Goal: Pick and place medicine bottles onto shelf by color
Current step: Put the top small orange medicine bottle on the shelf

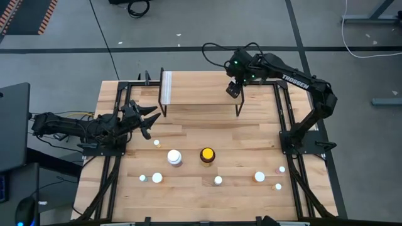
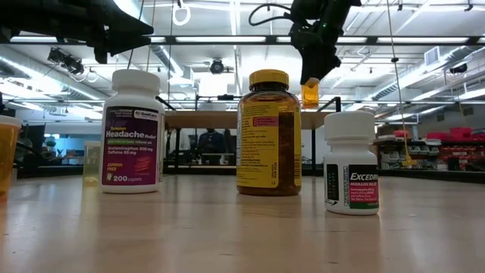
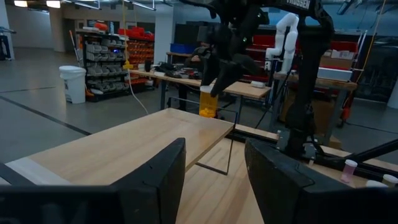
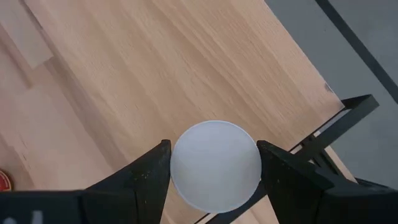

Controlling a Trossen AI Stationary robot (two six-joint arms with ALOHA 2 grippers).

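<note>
Small orange white-capped medicine bottle: clasped by right gripper above light-wood shelf, 2 o'clock end; shelf otherwise bare; nine bottles remain on table; left gripper parted, empty, 9 o'clock.

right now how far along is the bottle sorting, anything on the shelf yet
Barely started. The shelf shows no finished placement. In hand: the right gripper has an orange bottle with a white cap at the shelf's right end; its fingers sit beside the cap, and it has not let go. Left: the large white bottle, the yellow-capped amber bottle and the small ones remain on the table. The left gripper waits, empty.
</note>
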